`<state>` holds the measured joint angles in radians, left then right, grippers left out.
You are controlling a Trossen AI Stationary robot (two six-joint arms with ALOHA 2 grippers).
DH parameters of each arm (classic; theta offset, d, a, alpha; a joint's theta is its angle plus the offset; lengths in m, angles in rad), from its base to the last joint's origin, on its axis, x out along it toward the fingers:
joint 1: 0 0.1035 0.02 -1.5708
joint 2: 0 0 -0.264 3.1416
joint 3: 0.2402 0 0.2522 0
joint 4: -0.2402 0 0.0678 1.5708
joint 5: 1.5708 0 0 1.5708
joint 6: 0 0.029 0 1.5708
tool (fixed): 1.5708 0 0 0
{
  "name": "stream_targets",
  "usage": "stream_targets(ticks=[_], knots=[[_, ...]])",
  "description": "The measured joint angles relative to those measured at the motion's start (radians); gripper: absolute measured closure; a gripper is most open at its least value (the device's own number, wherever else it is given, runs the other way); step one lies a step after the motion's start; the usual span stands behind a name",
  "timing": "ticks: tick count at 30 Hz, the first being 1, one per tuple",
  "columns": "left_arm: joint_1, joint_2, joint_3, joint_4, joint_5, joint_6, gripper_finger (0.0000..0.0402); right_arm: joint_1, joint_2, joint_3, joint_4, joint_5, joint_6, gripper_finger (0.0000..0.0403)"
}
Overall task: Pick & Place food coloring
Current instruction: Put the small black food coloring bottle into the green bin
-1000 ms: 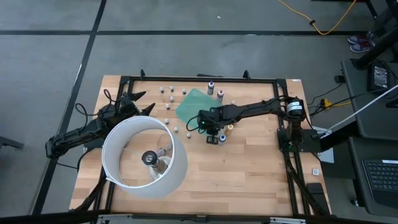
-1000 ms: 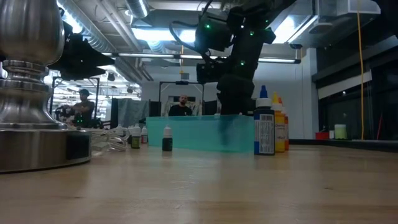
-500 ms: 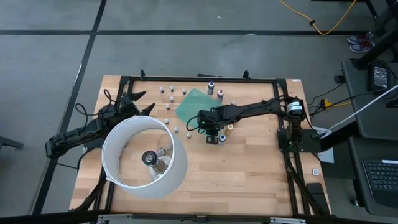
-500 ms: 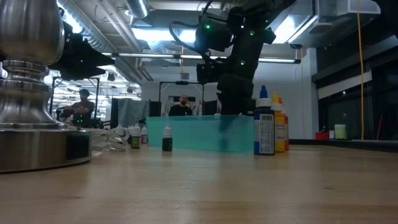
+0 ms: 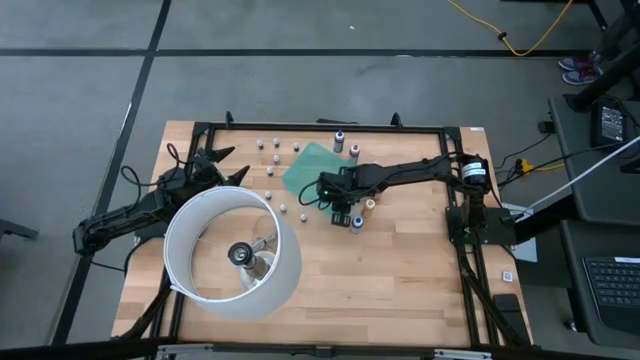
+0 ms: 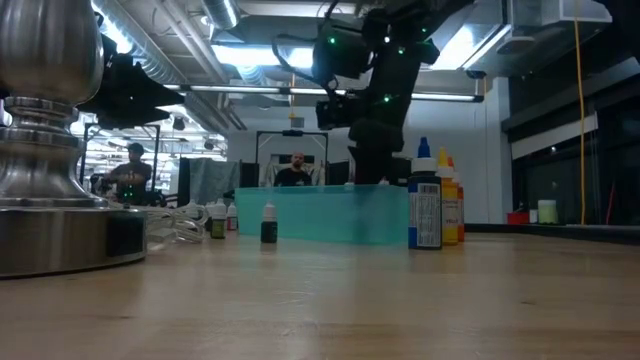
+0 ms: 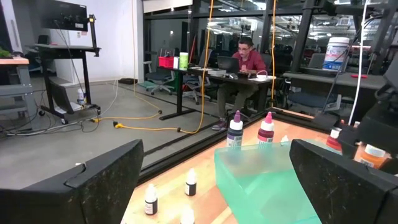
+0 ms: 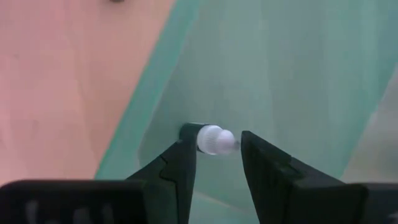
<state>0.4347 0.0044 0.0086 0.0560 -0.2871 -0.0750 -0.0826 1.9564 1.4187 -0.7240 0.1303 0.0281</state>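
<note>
The food coloring bottles are spread over the table's far half: pale ones (image 5: 270,150), two dark ones (image 5: 345,145), and a few (image 5: 355,215) near my right gripper (image 5: 333,192). That gripper points down over the green tray (image 5: 305,165), its fingers a narrow gap apart. One small bottle (image 8: 211,139), dark with a white cap, lies on its side on the tray floor below that gap. Its body is partly hidden behind one finger (image 8: 180,165), and a sliver of tray shows between its cap and the other finger. My left gripper (image 5: 230,165) waits open at the table's left, beside the lamp.
A big white ring lamp (image 5: 232,250) on a metal base (image 6: 50,150) fills the near-left of the table. In the low view a blue-capped bottle (image 6: 423,205) and an orange one (image 6: 447,205) stand beside the tray (image 6: 320,215). People sit in the room beyond.
My right gripper has shifted slightly toward the far-left, farther over the green tray. Nothing else has visibly moved.
</note>
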Motion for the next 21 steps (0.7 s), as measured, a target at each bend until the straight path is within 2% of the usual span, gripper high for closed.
stream_targets(ticks=[6,9,21], knots=[[0.000,0.000,0.000,0.000,0.000,0.000,0.0002,-0.003,-0.023,0.027,-0.032,-0.001,0.013,0.0272],[0.000,0.000,0.000,0.000,0.000,0.000,0.0002,-0.007,-0.044,0.027,-0.042,-0.001,0.016,0.0256],[0.000,0.000,0.000,0.000,0.000,0.000,0.0002,-0.062,-0.109,0.027,-0.062,0.007,0.021,0.0116]])
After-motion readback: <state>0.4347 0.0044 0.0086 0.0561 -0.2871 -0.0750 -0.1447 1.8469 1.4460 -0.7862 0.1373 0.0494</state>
